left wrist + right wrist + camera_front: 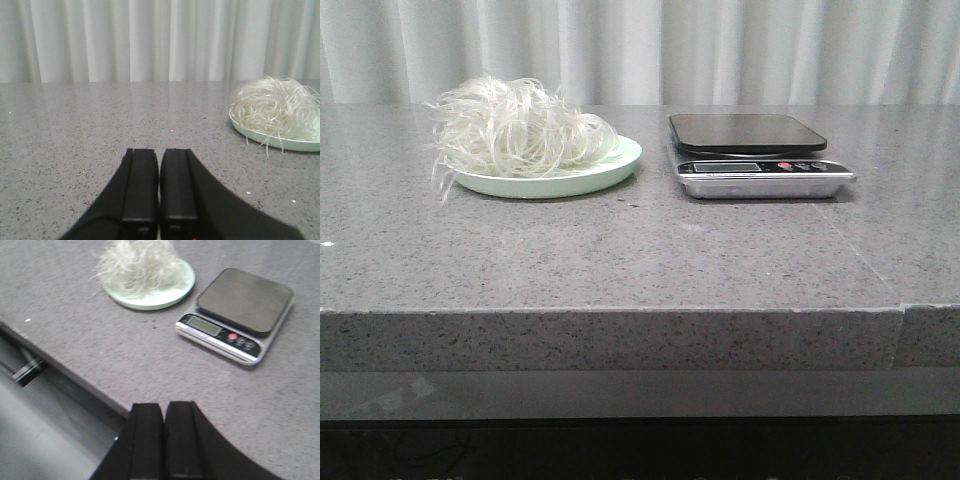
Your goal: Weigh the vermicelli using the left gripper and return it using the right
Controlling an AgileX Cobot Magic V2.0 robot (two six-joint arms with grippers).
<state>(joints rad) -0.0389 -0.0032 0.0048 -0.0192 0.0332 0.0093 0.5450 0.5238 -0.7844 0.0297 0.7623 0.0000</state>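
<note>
The vermicelli [515,125], a fluffy whitish clump, lies on a pale green plate [620,165] at the left of the grey stone table. It also shows in the left wrist view [272,107] and the right wrist view [137,262]. A kitchen scale [750,135] with a dark empty platform stands to the right of the plate; it also shows in the right wrist view [242,300]. My left gripper [159,152] is shut and empty, low over the table, well away from the plate. My right gripper [164,407] is shut and empty, above the table's front edge. Neither gripper shows in the front view.
The table's front edge [620,310] runs across the front view, with a seam at the right [903,312]. A pale curtain [720,50] hangs behind the table. Below the edge in the right wrist view lies a grey lower surface [35,430].
</note>
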